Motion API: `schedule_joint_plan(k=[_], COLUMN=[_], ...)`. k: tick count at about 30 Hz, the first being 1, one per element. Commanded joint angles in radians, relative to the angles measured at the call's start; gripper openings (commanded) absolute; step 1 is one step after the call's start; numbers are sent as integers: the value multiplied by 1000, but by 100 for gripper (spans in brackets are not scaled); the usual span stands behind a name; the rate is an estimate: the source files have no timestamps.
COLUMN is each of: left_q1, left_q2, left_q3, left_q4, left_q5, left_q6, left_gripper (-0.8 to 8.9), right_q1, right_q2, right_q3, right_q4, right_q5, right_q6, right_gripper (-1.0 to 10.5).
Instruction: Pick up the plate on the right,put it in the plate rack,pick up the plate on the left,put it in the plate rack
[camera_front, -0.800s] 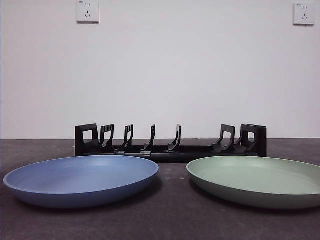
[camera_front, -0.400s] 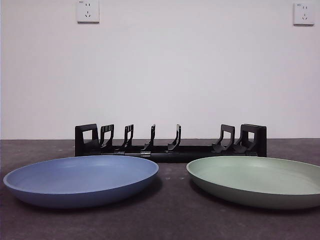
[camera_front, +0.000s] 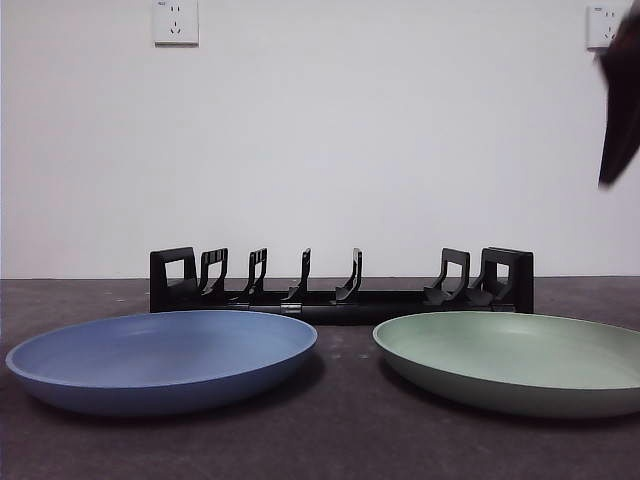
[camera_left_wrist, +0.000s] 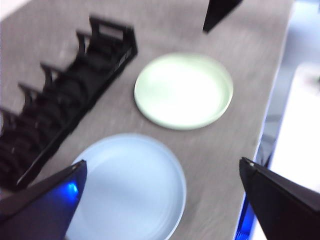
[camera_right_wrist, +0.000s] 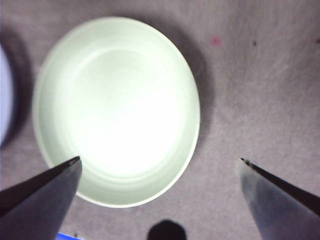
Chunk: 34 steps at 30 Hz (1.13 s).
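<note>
Right pincer agape above green plate rim.

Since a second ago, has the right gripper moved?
Yes. The right gripper has come into the front view at the top right corner, beside the wall socket.

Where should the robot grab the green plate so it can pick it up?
Probably by the rim. The green plate lies flat on the table, shallow and smooth, so only its raised edge gives a hold. The right gripper, open above it, could come down with one finger inside the rim and one outside, on a side away from the blue plate.
</note>
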Motion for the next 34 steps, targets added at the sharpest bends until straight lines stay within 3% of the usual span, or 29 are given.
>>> schedule_joint_plan(k=[1,5,8,11,15,20,25,34], left_q1=[-53,-108,-136,-155,-163,-163,-163,-163], left_q2=[29,68,94,116,132,134,134,134], left_q3=[19,24,24,24,24,24,24,24], left_q4=[1,17,32,41,48,66,66,65], left_q5=[-91,-161,-181,-190,-209,-208,-208,-208], left_q6=[33,71,84,85,86,88,87,75], left_gripper=[781,781,781,781,781,781,781,781], right_q1=[3,20,33,53,74,87,86,86], right_q2=[77,163,215,259,304,339,343,343], right_q3=[1,1,1,1,1,1,0,0], right_q4=[8,43,71,103,127,148,172,193], right_q5=[13,83,90,98,106,121,121,121], right_q6=[3,3,3,3,3,3,2,-6], right_gripper=[626,625,613,525,525,263,90,14])
